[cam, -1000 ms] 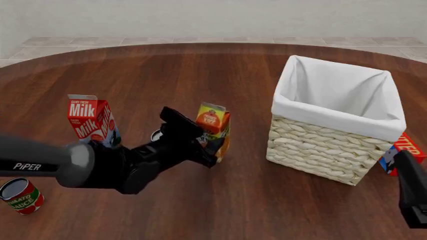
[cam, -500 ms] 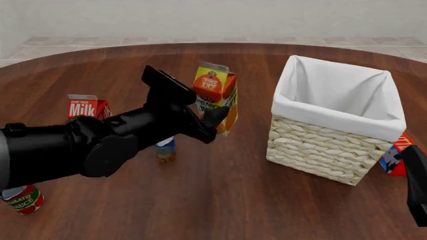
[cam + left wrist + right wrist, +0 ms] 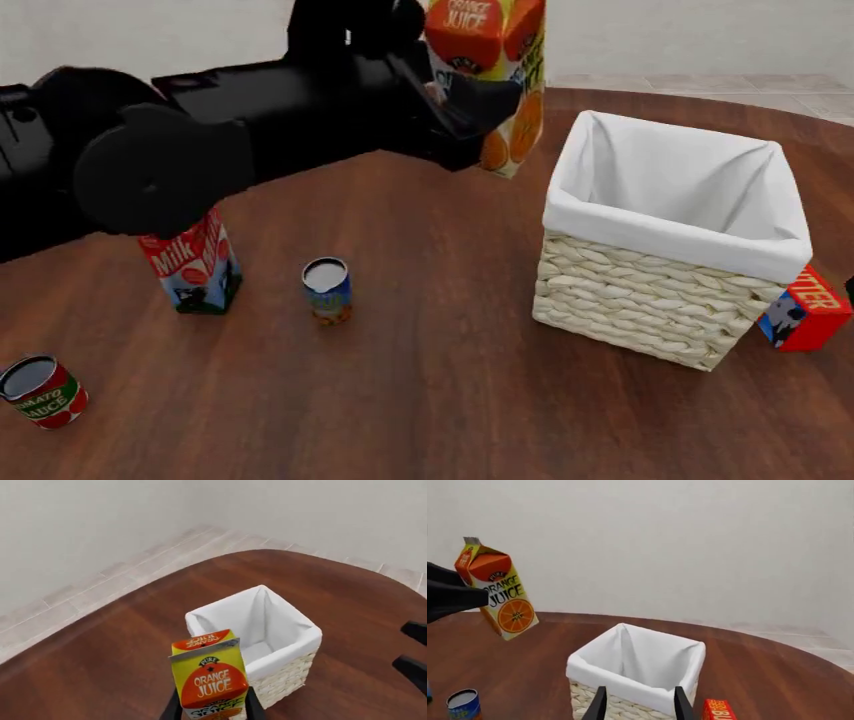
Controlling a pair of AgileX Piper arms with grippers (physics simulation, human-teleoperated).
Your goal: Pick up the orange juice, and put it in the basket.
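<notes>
My left gripper (image 3: pixel 461 105) is shut on the orange juice (image 3: pixel 487 70), a yellow and orange carton, and holds it high above the table, tilted, just left of the basket (image 3: pixel 627 300). In the left wrist view the carton (image 3: pixel 210 680) sits between the fingers (image 3: pixel 175 707), with the white-lined basket (image 3: pixel 287 652) beyond and below it. In the right wrist view the carton (image 3: pixel 499 597) hangs up and to the side of the basket (image 3: pixel 627 680). My right gripper (image 3: pixel 640 707) is open and empty, near the basket's side; it also shows in the left wrist view (image 3: pixel 413 650).
A red-and-white Milk carton (image 3: pixel 194 265), a small blue can (image 3: pixel 327 290) and a tomato sauce can (image 3: pixel 40 392) stand on the left of the table. A red box (image 3: pixel 807 310) lies to the right of the basket. The left arm spans the upper left of the front view.
My left gripper has lifted the orange juice off the table, up and to the right toward the basket. The right arm has dropped out of the front view.
</notes>
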